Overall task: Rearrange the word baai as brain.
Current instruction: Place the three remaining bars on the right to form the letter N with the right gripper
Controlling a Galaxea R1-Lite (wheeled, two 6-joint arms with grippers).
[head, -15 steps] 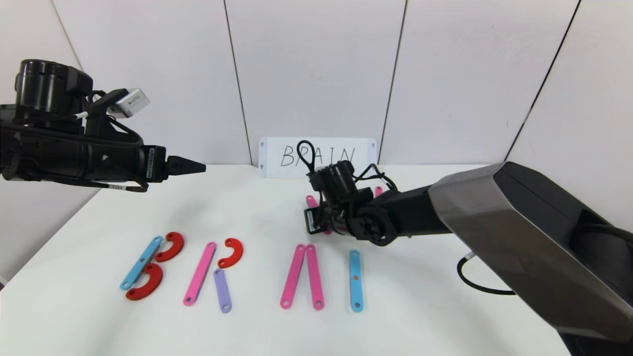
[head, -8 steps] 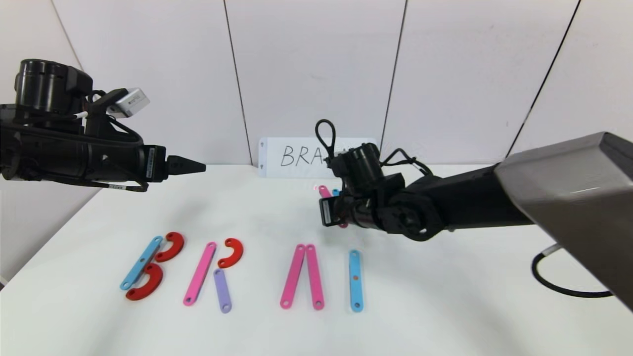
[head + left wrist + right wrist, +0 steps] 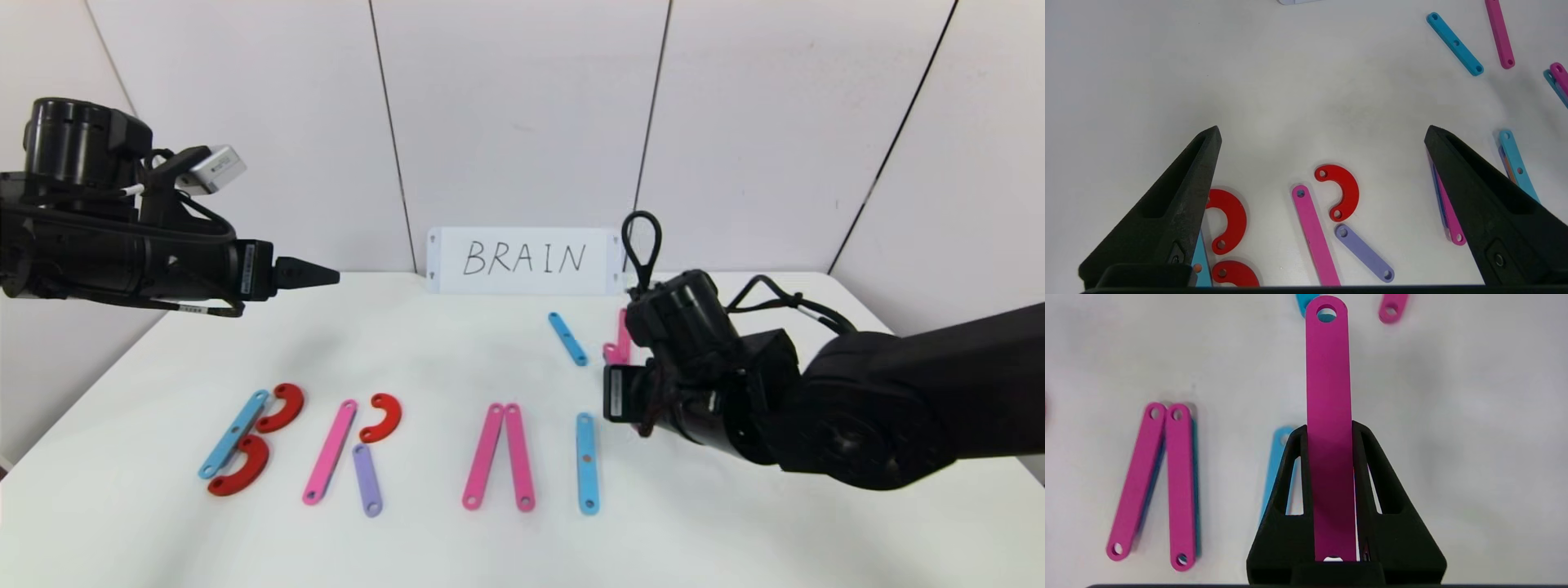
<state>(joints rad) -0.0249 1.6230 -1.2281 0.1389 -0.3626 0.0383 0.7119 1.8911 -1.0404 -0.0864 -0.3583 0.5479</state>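
Pink plastic fills the right wrist view: the right gripper (image 3: 1331, 498) is clamped tight on a long pink strip (image 3: 1327, 396), which sticks out straight ahead of the closed jaws, clear of the white table (image 3: 735, 523). From the head view this gripper hovers at about four o'clock of the table's middle, just right of the blue I strip (image 3: 586, 463). In the front row the B (image 3: 249, 441), the R (image 3: 353, 451) with its short purple leg (image 3: 366, 479), the pink A pair (image 3: 500, 467) and the I already lie in order; the N is missing. Spare pieces, a blue strip (image 3: 567, 338) and another pink strip (image 3: 622, 336), lie at one o'clock near the handwritten card (image 3: 524, 260). The left gripper (image 3: 1323, 134) hangs idle and wide open, holding nothing, above the B and R at nine o'clock. To do this step well, I judge the held strip should be brought down flat at three o'clock of the I, parallel to it and well apart, as the N's first upright, leaving room for a diagonal and a second upright, and released only once it rests on the table, so it does not bounce or nudge the I.
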